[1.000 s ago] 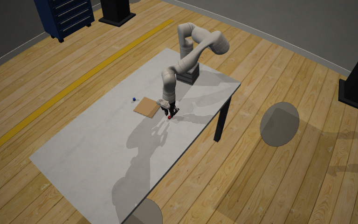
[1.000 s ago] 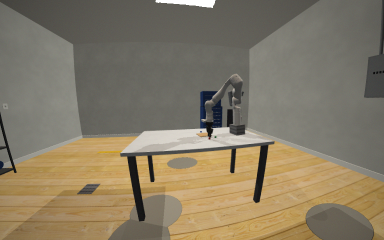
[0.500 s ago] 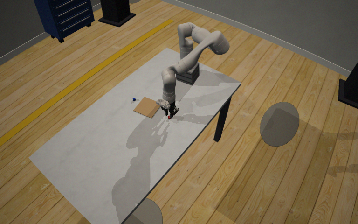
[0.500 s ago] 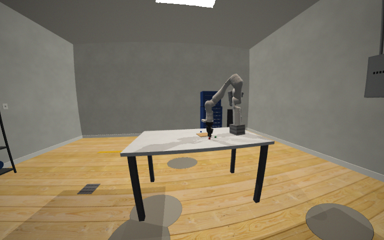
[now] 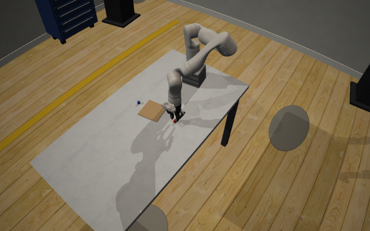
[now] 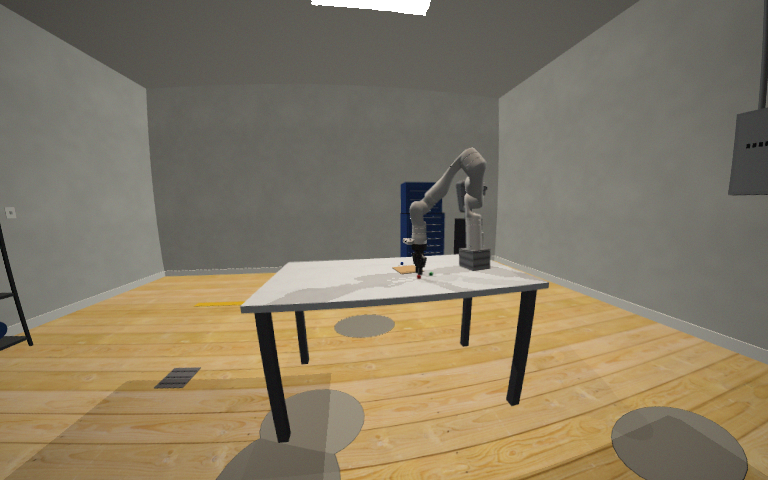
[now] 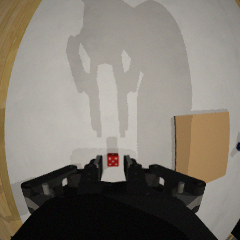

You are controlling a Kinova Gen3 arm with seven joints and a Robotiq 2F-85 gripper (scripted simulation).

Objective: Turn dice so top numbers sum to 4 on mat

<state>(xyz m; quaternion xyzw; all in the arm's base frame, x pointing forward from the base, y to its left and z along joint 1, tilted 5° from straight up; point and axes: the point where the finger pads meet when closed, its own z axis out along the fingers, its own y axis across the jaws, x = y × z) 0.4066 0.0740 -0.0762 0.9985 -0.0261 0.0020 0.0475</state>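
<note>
A red die [image 5: 174, 121] [image 6: 418, 277] [image 7: 113, 160] lies on the table beside the mat, with five pips up in the wrist view. My gripper [image 5: 174, 118] [image 6: 418, 273] [image 7: 113, 162] is partly open, pointing down, with its fingertips on either side of the red die and a small gap showing on each side. The tan mat [image 5: 151, 109] [image 6: 403, 270] [image 7: 202, 145] lies flat. A blue die [image 5: 138, 102] [image 6: 401, 263] [image 7: 238, 146] lies off the mat's far side. A green die [image 6: 430, 274] lies on the table near the gripper, hidden in the top view. The blue and green top numbers are too small to read.
The white table [image 5: 95, 134] [image 6: 317, 279] carries the arm's grey block base [image 5: 194, 77] [image 6: 474, 259] behind the gripper. The arm's shadow falls across the table around the red die. The table's long edge runs on the red die's side, away from the mat.
</note>
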